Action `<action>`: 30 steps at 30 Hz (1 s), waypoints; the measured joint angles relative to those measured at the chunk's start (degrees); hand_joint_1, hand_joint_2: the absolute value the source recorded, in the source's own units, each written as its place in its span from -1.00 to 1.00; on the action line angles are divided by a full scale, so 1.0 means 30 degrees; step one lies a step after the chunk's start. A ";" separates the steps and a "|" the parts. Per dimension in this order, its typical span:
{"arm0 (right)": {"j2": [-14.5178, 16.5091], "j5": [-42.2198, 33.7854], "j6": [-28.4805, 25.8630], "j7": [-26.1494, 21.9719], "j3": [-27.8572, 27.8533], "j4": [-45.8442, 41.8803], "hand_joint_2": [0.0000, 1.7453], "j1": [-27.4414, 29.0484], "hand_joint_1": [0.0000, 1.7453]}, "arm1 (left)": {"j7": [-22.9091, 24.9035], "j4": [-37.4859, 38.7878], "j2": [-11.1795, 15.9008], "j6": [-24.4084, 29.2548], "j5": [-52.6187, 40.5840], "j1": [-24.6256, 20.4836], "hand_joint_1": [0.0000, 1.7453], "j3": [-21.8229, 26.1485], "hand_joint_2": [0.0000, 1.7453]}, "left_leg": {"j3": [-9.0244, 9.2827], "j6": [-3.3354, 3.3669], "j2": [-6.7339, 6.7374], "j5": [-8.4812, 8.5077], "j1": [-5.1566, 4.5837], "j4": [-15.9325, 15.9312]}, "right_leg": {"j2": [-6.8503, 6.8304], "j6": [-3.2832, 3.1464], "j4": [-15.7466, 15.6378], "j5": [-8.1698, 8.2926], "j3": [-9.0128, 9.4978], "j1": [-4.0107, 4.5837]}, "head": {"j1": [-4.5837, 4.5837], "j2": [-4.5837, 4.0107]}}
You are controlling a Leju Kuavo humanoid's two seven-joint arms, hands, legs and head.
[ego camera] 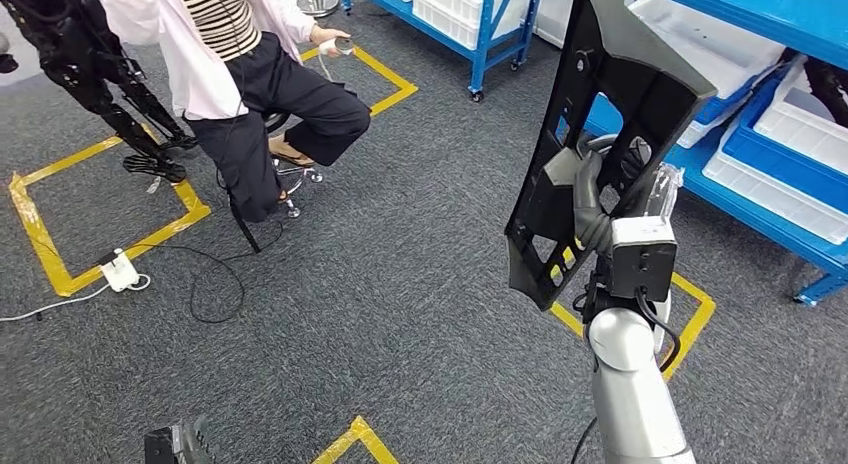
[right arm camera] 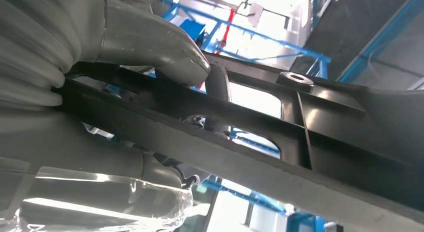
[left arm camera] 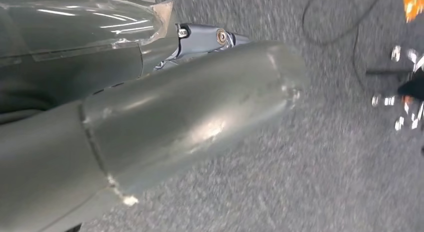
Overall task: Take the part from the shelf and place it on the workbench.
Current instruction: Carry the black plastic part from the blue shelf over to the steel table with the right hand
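So the right hand has the black part gripped tight and raised upright, off the blue shelf beside it, so this looks like the carry step. Next it needs to find the workbench, which I can't spot. Left hand is blurry, can't tell its state

Part: large flat black plastic panel, elongated and roughly wedge-shaped, with raised ribs, cut-out windows and a round boss on one face. Held off the ground over grey carpet, standing roughly upright on its long axis with its top leaning to the right, lower end pointed. The right hand grips it near mid-length, fingers hooked through an opening. Right wrist view: thumb presses on a rib of the part, dark fingers passing through a window.
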 joint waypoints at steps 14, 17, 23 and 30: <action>-0.0104 -0.0057 0.0020 -0.0160 -0.0135 0.0104 1.00 0.0242 1.00 | 0.0006 0.0002 0.0016 0.0268 -0.0168 0.0187 -1.00 0.0574 -1.00 | -0.0379 -0.0588 -0.1582 -0.0099 0.0087 0.0392 | 0.1121 -0.0005 -0.1050 0.0986 0.0343 -0.0416 | 0.0073 0.0000; -0.0102 -0.0149 0.0027 -0.0179 -0.0160 0.0178 1.00 0.0084 1.00 | 0.0004 0.0002 0.0038 0.0323 -0.0168 0.0207 -1.00 0.0725 -1.00 | -0.1797 -0.0720 -0.0538 -0.1817 0.0097 0.3514 | 0.0700 -0.0495 -0.1093 0.1022 0.0345 -0.0305 | -0.0011 0.0000; -0.0169 -0.0197 -0.0025 -0.0177 -0.0257 0.0370 1.00 0.0053 1.00 | 0.0009 0.0004 0.0064 0.0368 -0.0219 0.0240 -1.00 0.0851 -1.00 | -0.0861 -0.0496 0.0230 -0.0859 0.0024 0.2213 | -0.0240 -0.0580 -0.1068 0.0935 0.0368 0.0042 | -0.0013 0.0000; -0.0383 0.0260 -0.0404 -0.0173 -0.0731 0.0153 1.00 0.0358 1.00 | 0.1133 0.0031 -0.0009 0.0633 -0.0921 0.0173 -1.00 0.0838 -1.00 | 0.0216 0.0135 -0.0033 -0.0096 -0.0077 -0.0043 | -0.0274 -0.0267 -0.0427 0.0377 0.0103 0.0176 | 0.0067 0.0000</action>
